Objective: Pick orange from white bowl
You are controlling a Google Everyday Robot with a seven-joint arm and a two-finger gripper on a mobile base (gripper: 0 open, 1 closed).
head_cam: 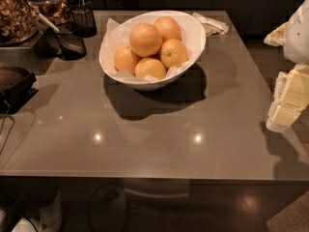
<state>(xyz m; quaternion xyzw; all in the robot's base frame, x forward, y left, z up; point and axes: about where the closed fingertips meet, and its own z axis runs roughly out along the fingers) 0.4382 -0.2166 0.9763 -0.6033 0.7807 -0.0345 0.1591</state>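
The white bowl stands at the back middle of the grey table, lined with white paper and holding several oranges. The orange, the largest and pale, lies on top of the pile at the bowl's centre-left. A smaller orange with a dark stem dot lies to its right. My gripper, pale yellow and white, hangs at the right edge of the view, over the table's right side. It is well to the right of the bowl and touches nothing.
Two black wire-mesh cups stand left of the bowl. Jars of snacks stand at the back left. A folded napkin lies behind the bowl. A dark appliance with a cable sits at the left edge.
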